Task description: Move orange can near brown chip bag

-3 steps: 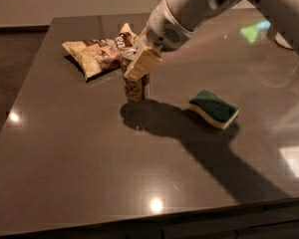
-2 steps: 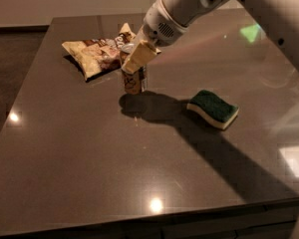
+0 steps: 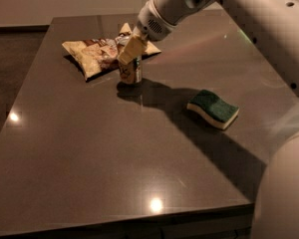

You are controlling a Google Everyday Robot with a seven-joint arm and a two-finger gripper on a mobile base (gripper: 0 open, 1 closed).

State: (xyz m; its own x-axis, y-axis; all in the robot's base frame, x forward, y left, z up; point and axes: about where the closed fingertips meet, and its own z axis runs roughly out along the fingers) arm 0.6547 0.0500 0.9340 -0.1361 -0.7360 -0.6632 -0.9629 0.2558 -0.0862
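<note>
Looking through the one camera view, the orange can (image 3: 131,72) has moved. A second ago it stood further out on the counter (image 3: 89,158), closer to the near edge, with a clear gap between it and the brown chip bag (image 3: 94,56). Now it has gone toward the far left corner and is just beside the bag's right end. It may even touch the bag there, but I cannot tell for sure. The bag has not moved. It lies flat near the far left corner. The green sponge (image 3: 213,108) has not moved either. It lies well apart, closer to the right edge.

I think this means the job is almost done, because the can is near the bag now. What is left, I think, is to set the can down and let go.

The hand (image 3: 131,51) is right on top of the can. It comes down at a slant from the big white arm (image 3: 189,4), which reaches in from the far right corner. The hand is closed on the top part of the can and holds it. The can is straight below the hand and upright. Its dark shadow is right under it, so it is very low. I cannot tell if its bottom rests on the counter or floats just above it.
</note>
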